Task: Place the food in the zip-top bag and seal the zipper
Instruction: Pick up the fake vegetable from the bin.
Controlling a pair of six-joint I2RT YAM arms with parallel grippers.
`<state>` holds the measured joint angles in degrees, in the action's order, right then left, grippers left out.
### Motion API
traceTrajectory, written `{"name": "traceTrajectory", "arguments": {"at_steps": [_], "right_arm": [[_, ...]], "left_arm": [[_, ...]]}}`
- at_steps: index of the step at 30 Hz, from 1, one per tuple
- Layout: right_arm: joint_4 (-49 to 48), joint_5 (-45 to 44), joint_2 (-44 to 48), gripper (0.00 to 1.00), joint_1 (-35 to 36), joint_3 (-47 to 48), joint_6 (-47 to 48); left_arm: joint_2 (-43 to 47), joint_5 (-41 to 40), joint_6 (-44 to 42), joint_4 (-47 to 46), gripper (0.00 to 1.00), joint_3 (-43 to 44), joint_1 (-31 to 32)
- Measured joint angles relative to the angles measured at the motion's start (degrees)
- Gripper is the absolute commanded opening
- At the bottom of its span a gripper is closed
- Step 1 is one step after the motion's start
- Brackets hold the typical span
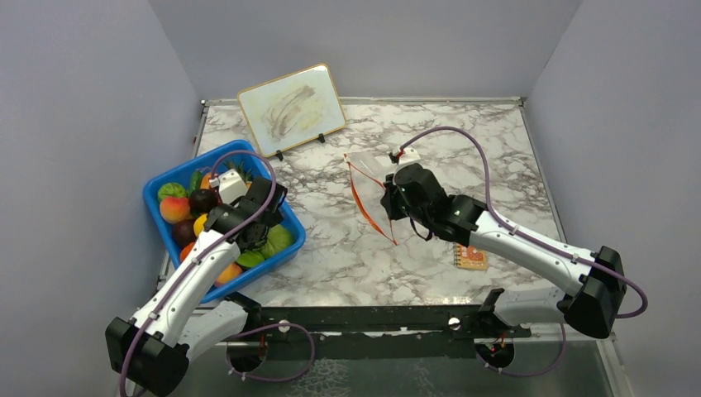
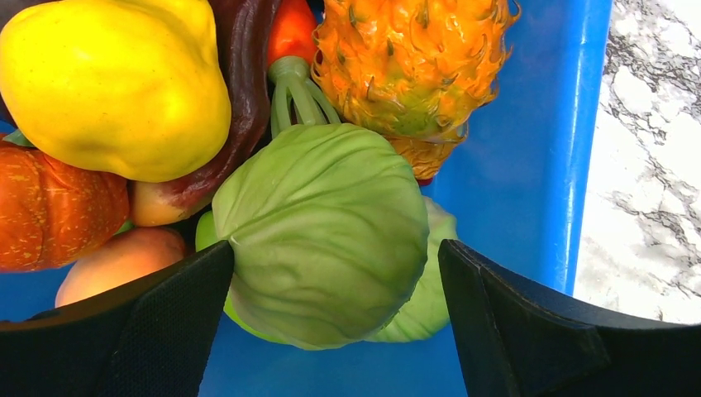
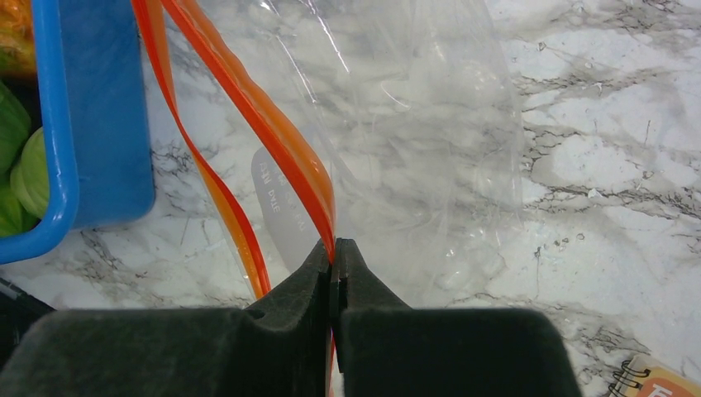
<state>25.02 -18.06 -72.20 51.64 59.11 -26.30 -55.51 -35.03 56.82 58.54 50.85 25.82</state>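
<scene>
Food for this task lies heaped in the blue tub at the left of the top view. None of it shows inside the zip-top bag, which sits on the bench near the centre of that view, apart from the tub. My right fingers are closed on the zipper. In the right wrist view one orange-red strip runs from upper left down into the pinch at lower centre, while the second strip falls away to its left, so the mouth stands parted. I judge this hand's function to be holding the mouth open for loading. My left fingers are spread wide, empty, and hover over the heap in the tub. In the left wrist view they occupy the lower left and lower right corners, with the pale green cabbage-shaped toy between them. Whether either finger touches it I cannot tell. A yellow toy at upper left and a spiky orange toy at upper centre crowd the green piece. Step in hand, as I judge it: picking the first item. The next move calls for closing across the green toy's widest part, firmly enough for a smooth rounded shell. It must then lift clear of its neighbours and the tub wall and travel rightward to the parted mouth. The right pinch must not slip, since the thin film would likely collapse and shut the opening. Sealing comes last, once all items are in.
</scene>
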Motion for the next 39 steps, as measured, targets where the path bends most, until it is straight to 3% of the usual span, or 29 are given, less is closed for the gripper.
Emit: {"name": "traceTrajectory", "arguments": {"at_steps": [13, 18, 29, 34, 39], "right_arm": [[-0.24, 0.61, 0.0, 0.01, 0.0, -0.11, -0.44], [-0.66, 0.63, 0.0, 0.01, 0.0, -0.55, -0.7], [-1.51, 2.27, -0.13, 0.01, 0.0, -0.59, -2.14], [-5.01, 8.52, -1.97, 0.01, 0.0, -0.57, -4.7], [-8.0, 14.58, -5.68, 0.01, 0.0, -0.57, -7.45]], "left_arm": [[2.78, -0.55, -0.24, -0.13, 0.53, -0.66, 0.0], [5.09, -0.37, -1.29, -0.02, 0.43, -0.59, 0.0], [9.57, -0.31, -6.29, 0.31, 0.41, 3.91, 0.0], [12.68, 1.51, -11.23, -1.57, 0.33, 5.01, 0.0], [17.81, 7.61, -14.67, -7.26, 0.34, 5.03, 0.0]]}}
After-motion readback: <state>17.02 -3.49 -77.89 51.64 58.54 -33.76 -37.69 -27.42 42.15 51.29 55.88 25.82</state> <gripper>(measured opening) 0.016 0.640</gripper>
